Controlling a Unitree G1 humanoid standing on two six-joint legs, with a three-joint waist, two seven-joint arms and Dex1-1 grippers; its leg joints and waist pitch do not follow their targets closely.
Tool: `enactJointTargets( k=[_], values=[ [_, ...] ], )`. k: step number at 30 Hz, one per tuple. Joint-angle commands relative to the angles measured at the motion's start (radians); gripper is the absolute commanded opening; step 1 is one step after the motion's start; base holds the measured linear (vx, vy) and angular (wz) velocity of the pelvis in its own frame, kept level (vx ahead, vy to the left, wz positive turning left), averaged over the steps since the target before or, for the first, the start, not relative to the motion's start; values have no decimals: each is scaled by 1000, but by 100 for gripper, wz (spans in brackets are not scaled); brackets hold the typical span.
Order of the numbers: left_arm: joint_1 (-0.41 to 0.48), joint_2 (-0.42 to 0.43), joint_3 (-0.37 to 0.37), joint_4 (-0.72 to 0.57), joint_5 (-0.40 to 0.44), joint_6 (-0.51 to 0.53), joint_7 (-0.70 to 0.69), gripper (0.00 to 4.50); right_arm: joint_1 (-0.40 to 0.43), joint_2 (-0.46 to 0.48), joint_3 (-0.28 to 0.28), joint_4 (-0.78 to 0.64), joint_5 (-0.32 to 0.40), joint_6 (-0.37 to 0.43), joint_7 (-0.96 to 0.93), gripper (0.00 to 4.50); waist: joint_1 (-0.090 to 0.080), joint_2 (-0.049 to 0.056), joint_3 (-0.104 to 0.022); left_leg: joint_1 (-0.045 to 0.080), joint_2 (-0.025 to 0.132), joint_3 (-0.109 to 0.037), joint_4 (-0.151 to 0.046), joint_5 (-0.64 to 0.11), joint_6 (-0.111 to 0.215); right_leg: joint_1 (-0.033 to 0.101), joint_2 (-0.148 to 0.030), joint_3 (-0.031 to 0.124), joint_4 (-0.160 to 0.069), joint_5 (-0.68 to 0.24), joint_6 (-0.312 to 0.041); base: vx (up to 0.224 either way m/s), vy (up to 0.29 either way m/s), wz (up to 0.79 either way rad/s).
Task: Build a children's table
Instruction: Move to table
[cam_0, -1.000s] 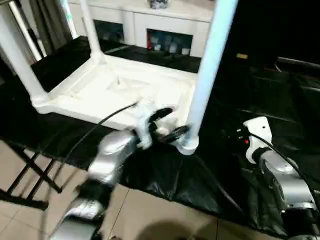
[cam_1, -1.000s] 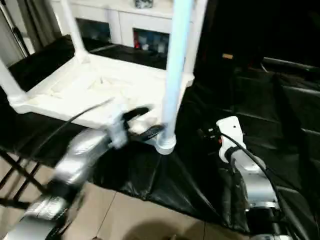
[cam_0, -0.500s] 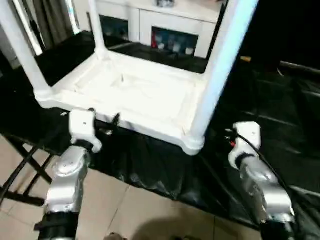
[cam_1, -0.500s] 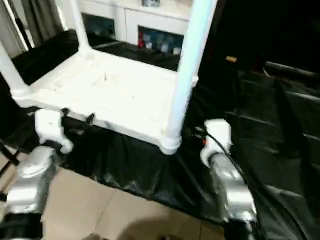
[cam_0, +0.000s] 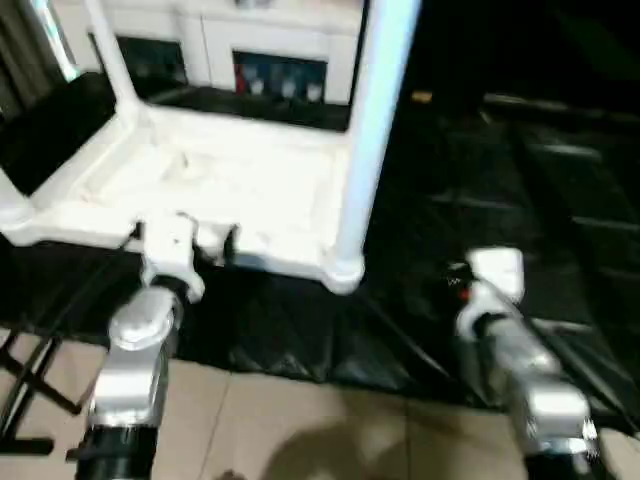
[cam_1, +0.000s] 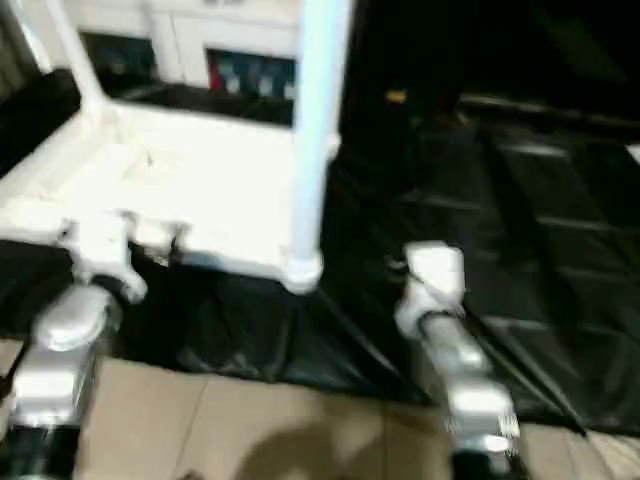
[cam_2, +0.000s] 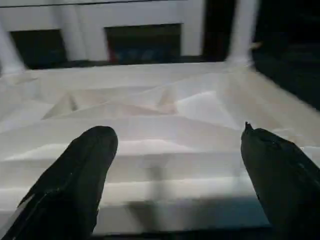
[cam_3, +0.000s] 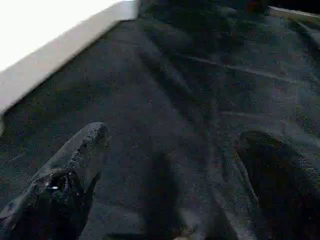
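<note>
Children's table upside down on black-covered worktop, legs sticking up. Looks light, stiff, smooth plastic; best held by rim or a leg.

Left wrist view: left gripper spread wide, right at table rim, not touching.

Right wrist view: right gripper spread wide over black cover, table edge off to side.

White children's table with its pale, bluish-white leg sits on glossy black sheeting, my forearms are silver with white wrist housings, my fingers are matte black, and behind the table there's a white cabinet with dark glass.
</note>
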Motion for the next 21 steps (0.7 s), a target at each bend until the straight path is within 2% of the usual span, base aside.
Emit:
enactJointTargets(
  k=[1, 2, 3, 4, 5, 6, 7, 8, 9, 10, 11, 12, 13, 14, 15, 16, 17, 18, 19, 20, 21],
  values=[
    [22, 13, -13, -32, -29, -5, -55, 443, -5, -23, 68, -33, 12, 4, 91, 450, -12, 17, -7, 79, 50, -7, -83, -460, 0, 42, -85, -1, -185, -733, 107, -89, -2, -4],
    [22, 13, -13, -32, -29, -5, -55, 443, -5, -23, 68, -33, 12, 4, 91, 450, -12, 17, -7, 79, 50, -7, -83, -460, 0, 42, -85, -1, -185, -733, 107, -89, -2, -4],
    [25, 19, -16, -42, -24, 8, -64, 443, -6, -33, 87, -33, 12, 9, 111, 450, -25, 42, 5, 107, 129, -39, -147, -736, -4, 94, -60, -60, -133, -607, 72, -74, 17, -6],
    [25, 21, -16, -44, -24, 9, -67, 443, -7, -34, 90, -32, 14, 9, 117, 450, -5, 58, 10, 49, 173, -47, -222, -852, -13, 153, -58, -30, 67, -395, 29, -84, 13, -5],
    [25, 27, -15, -51, -28, 16, -71, 443, -8, -35, 96, -28, 14, 7, 124, 450, 36, 58, 15, 50, 147, 9, -249, -963, -33, 144, -25, -26, 126, -264, -3, -84, 13, -5],
    [24, 30, -13, -56, -31, 24, -70, 443, -10, -34, 98, -24, 12, 4, 124, 450, 35, 34, 18, 63, 166, 9, -250, -953, -13, 149, -42, 10, 151, -313, 6, -40, -68, 3],
    [24, 31, -10, -60, -34, 27, -69, 443, -11, -33, 101, -19, 10, 2, 124, 450, 41, -7, 8, 151, 109, 32, -128, -824, -29, 89, -92, 93, -3, -692, 1, 93, -136, -3],
    [24, 32, -9, -62, -35, 29, -68, 443, -12, -33, 103, -17, 8, 1, 124, 450, 41, -49, -1, 141, 33, 50, -23, -615, -22, 99, -117, 116, -101, -888, 24, 93, -136, -3],
    [25, 35, -8, -66, -37, 36, -64, 443, -14, -32, 106, -13, 7, -1, 125, 450, 85, -47, 12, 19, 12, 27, 114, -229, 71, 178, -220, 221, -191, -1117, -3, 149, -91, -10],
    [27, 39, -7, -70, -36, 41, -60, 443, -14, -30, 108, -10, 5, -2, 126, 450, 117, -31, 10, -27, 5, -8, 124, -135, 86, 218, -210, 238, -177, -960, -47, 117, -44, 9],
    [27, 39, -7, -70, -36, 41, -60, 443, -14, -30, 108, -10, 5, -2, 126, 450, 124, -26, 3, -26, -3, -16, 95, -93, 81, 236, -162, 212, -164, -783, -111, 117, -44, 9],
    [32, 43, -4, -78, -43, 51, -58, 443, -16, -29, 109, -4, 2, -7, 130, 450, 128, -13, 1, -10, 0, -13, 62, -65, 82, 237, -146, 189, -166, -688, -141, 117, -27, 27],
    [38, 49, -2, -88, -45, 59, -58, 443, -17, -28, 112, 0, -1, -14, 134, 450, 125, 20, -18, 26, 23, -7, -23, 6, 82, 244, -96, 126, -156, -497, -144, 178, 34, 32],
    [41, 50, -1, -92, -48, 60, -63, 443, -17, -28, 114, 2, 0, -19, 134, 450, 94, 53, -29, 103, 64, -55, -104, -21, 114, 198, -15, 51, -89, -314, -72, 178, 34, 32],
    [43, 53, 0, -96, -51, 59, -69, 443, -17, -28, 116, 5, 1, -25, 133, 450, 32, 50, -66, 261, 169, -188, -117, -59, 305, 46, -4, 28, 84, -275, 33, 218, 51, 12],
    [44, 54, 0, -98, -51, 60, -70, 443, -17, -29, 117, 6, 0, -26, 133, 450, 29, 47, -76, 273, 178, -200, -92, -39, 368, 15, -20, 36, 121, -261, 65, 216, -13, -17],
    [44, 56, 0, -100, -52, 63, -71, 443, -17, -29, 118, 7, -1, -27, 133, 450, 15, 46, -60, 221, 155, -186, -100, 48, 466, -20, -36, 44, 159, -193, 117, 216, -13, -17],
    [45, 62, -2, -105, -52, 74, -75, 443, -15, -25, 115, 7, 0, -27, 127, 450, 15, 39, -60, 205, 138, -167, -103, 59, 483, -32, -38, 45, 165, -143, 118, 174, -38, -21],
    [43, 61, 0, -104, -61, 66, -84, 443, -14, -22, 112, 6, 1, -27, 123, 450, 4, 26, -55, 185, 102, -119, -109, 89, 487, -62, -35, 47, 157, -32, 100, 155, -44, -9],
    [41, 65, 1, -105, -66, 75, -92, 443, -13, -21, 110, 5, -1, -29, 116, 450, -11, -6, -53, 168, 59, -73, -86, 213, 457, -71, -61, 75, 70, 156, 32, 155, -44, -9],
    [38, 69, 1, -102, -68, 73, -100, 443, -13, -21, 107, 6, -2, -28, 110, 450, -15, -36, -51, 131, -6, -25, -54, 209, 405, -35, -71, 96, -6, 261, -3, 166, -68, 1]
  ],
)
